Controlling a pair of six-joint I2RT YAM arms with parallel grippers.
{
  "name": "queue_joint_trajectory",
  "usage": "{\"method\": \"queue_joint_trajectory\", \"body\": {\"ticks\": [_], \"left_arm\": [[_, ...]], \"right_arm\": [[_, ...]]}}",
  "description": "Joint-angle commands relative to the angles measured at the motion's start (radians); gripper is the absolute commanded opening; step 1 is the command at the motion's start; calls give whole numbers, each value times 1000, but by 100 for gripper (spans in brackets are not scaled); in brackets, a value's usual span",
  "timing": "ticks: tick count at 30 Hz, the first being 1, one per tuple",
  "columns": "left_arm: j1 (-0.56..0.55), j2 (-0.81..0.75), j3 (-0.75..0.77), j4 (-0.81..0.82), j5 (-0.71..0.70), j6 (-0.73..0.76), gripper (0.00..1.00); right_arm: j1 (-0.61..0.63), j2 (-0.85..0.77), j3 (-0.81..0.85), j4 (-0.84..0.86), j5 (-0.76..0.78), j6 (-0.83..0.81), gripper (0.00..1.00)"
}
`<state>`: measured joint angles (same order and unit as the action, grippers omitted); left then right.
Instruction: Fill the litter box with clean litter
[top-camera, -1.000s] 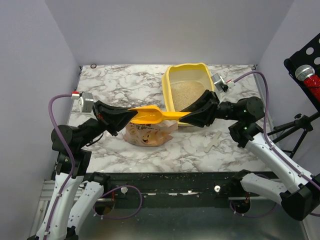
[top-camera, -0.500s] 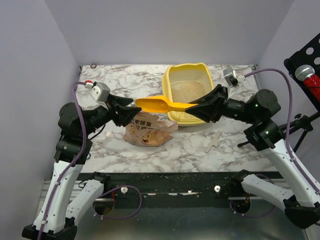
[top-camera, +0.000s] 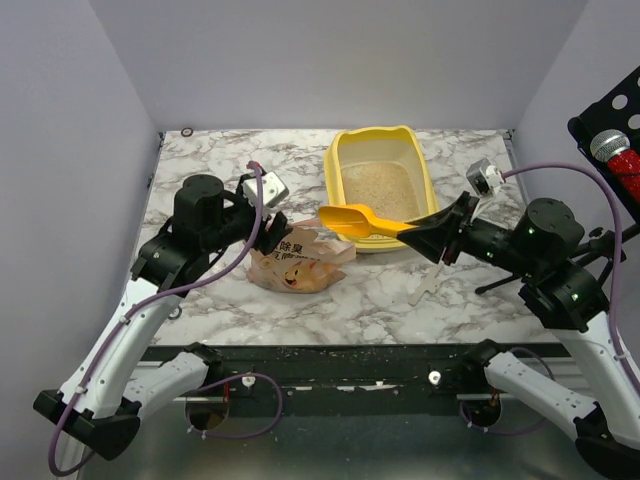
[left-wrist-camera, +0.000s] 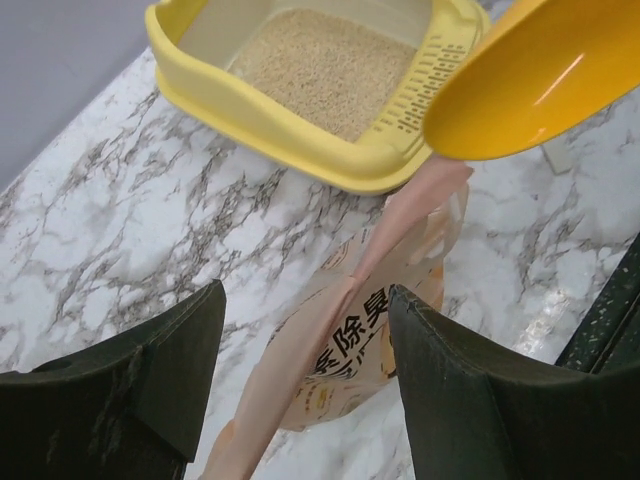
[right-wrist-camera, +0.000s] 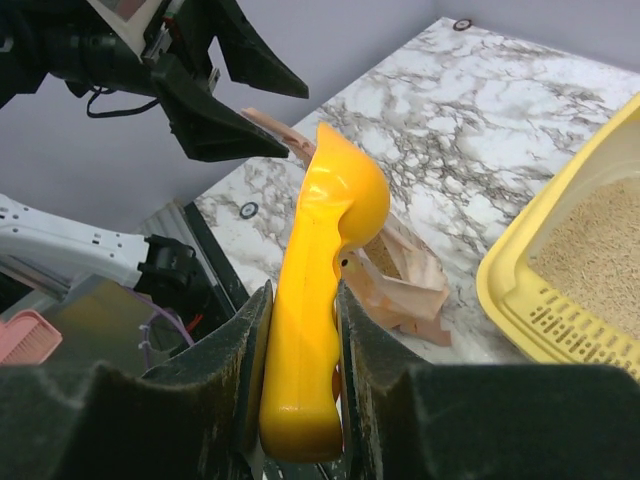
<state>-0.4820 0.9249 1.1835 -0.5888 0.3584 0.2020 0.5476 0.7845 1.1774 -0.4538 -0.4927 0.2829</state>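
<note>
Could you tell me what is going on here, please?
The right pincer holds the scoop by its handle, bowl in the air between the bag and the litter box. The left pincer is open above the bag, gripping nothing. The bag lies on the table beside the litter box, which already has litter in it.

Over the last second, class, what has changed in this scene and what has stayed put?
The left gripper opened its jaws, releasing the orange scoop, and swung down toward the bag. The right gripper, still clamped on the handle, carried the scoop rightward. The litter box, clean litter and bag stayed put.
</note>
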Motion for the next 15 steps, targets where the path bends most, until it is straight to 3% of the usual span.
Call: {"method": "queue_joint_trajectory", "body": {"ticks": [1,8,15], "left_arm": [[-9,40,5,-62,-85,122,74],[-10,133,28,-95,-52,157,74],[-41,147,-47,-114,-76,152,56]], "right_arm": [[0,-53,34,-111,52,-50,1],[-1,-88,-7,-140,74,-67,1],[0,-88,-13,-164,126,-90,1]]}}
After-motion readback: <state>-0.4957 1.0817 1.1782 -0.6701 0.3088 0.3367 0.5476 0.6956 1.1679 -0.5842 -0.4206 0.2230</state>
